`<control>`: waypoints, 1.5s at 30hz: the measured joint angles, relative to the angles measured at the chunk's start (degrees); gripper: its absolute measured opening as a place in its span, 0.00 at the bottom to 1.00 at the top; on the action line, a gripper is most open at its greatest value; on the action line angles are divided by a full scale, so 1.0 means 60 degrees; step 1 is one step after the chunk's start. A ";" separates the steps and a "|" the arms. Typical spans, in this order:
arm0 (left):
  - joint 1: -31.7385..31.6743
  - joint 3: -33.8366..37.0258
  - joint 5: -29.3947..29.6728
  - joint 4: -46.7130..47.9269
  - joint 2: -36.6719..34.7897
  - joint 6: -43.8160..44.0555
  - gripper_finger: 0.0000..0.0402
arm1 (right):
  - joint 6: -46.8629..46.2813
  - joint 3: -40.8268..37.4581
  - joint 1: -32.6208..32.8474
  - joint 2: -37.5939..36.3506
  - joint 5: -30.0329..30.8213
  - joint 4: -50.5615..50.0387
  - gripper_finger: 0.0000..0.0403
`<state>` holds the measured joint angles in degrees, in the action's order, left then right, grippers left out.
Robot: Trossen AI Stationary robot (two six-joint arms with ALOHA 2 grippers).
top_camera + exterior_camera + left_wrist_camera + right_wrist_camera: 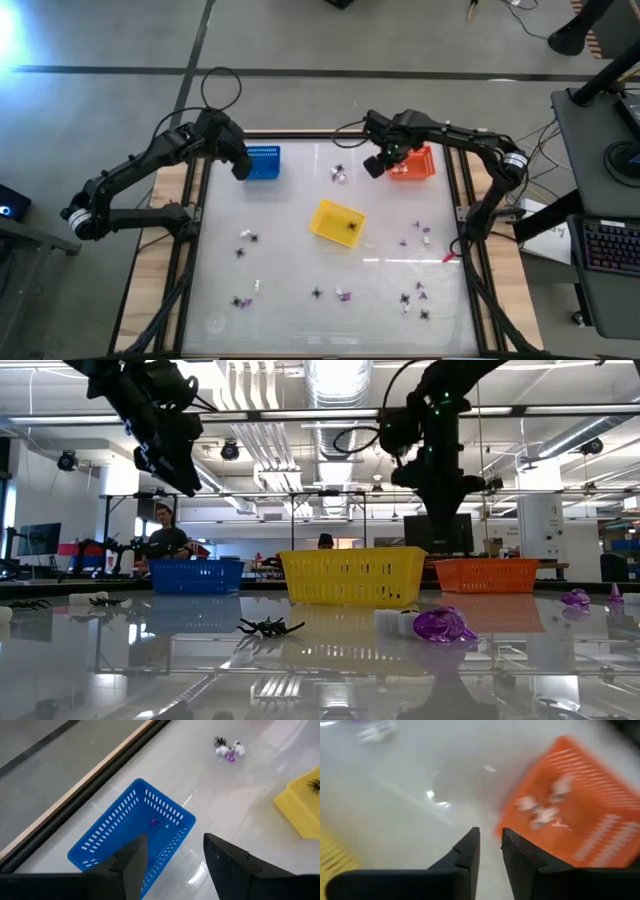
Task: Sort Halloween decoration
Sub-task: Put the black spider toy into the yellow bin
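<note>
Your Halloween decoration (410, 298) pieces lie scattered over the table (290, 250), mostly 5 to 8 o'clock; one purple bit (153, 822) sits in the blue basket (262, 163). Your left gripper (172, 857) hangs above it, fingers spread, empty. Your right gripper (490, 851) is beside the orange basket (413, 163), fingers slightly parted, empty.

the worktop (300, 270) in the middle of the frame is a glossy, smooth pale sheet that mirrors the lights, edged with bare wood strips (160, 250) at left and right. the blue basket (131, 830), yellow basket (352, 576) and orange basket (580, 820) look like slotted moulded plastic, and the left claw (172, 862) has matt dark fingers.
</note>
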<state>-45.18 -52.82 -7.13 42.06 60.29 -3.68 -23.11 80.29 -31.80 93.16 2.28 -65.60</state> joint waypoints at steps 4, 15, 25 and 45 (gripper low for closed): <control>0.0003 0.0000 -0.0538 0.0072 0.0000 -0.0029 0.42 | -0.0592 0.0000 0.0652 -0.0345 -0.0464 -0.0329 0.25; 0.0025 0.0000 -0.1191 0.0151 -0.0004 -0.0672 0.37 | -0.4348 -0.0163 0.3550 -0.1380 -0.0457 -0.1583 0.28; 0.0025 0.0000 -0.1156 0.0091 -0.0004 -0.1428 0.37 | -0.7962 -0.0249 0.6587 -0.1102 -0.0418 -0.1571 0.35; 0.0025 0.0000 -0.1157 0.0096 -0.0007 -0.1559 0.37 | -1.1787 -0.0354 1.0629 0.0540 -0.1247 -0.0206 0.36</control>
<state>-45.04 -52.82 -14.07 42.64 60.25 -13.04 -93.83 78.17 31.97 96.40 -5.20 -66.83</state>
